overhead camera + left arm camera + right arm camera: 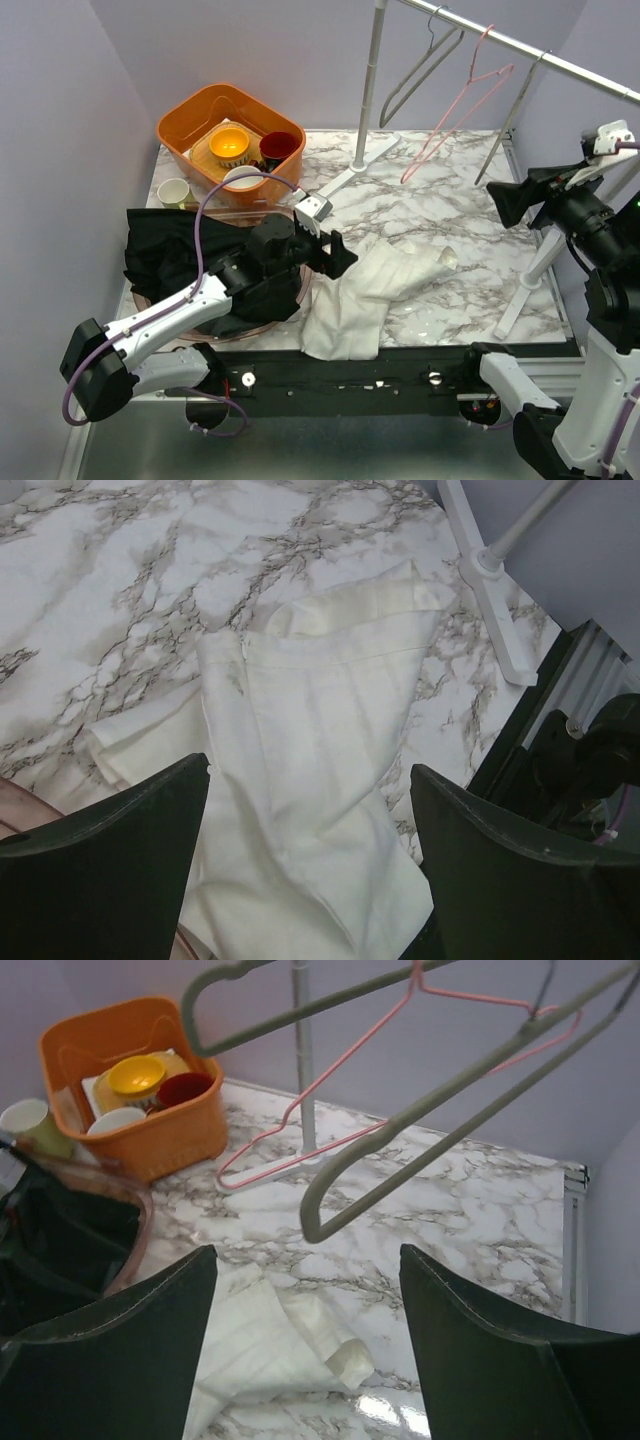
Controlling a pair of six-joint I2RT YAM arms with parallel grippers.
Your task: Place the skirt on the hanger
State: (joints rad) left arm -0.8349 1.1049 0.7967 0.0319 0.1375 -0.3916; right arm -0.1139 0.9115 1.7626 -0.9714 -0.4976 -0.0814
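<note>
We see the white skirt crumpled at 6 o'clock on the marble surface. The left fingers hover spread and empty above it (poised, we judge, to pinch the waistband). The right fingers, likewise parted, face the grey hanger at 2 o'clock.

Two arms, white shells over black joints.
The left arm has glossy white link covers between bulky matte-black joint housings. A lilac cable loops along it up to the wrist, where a small white-and-silver camera block sits. The right arm has the same white covers and black housings, with a white block on top. The left fingers and right fingers are dark, smooth wedges with paler edges.
</note>
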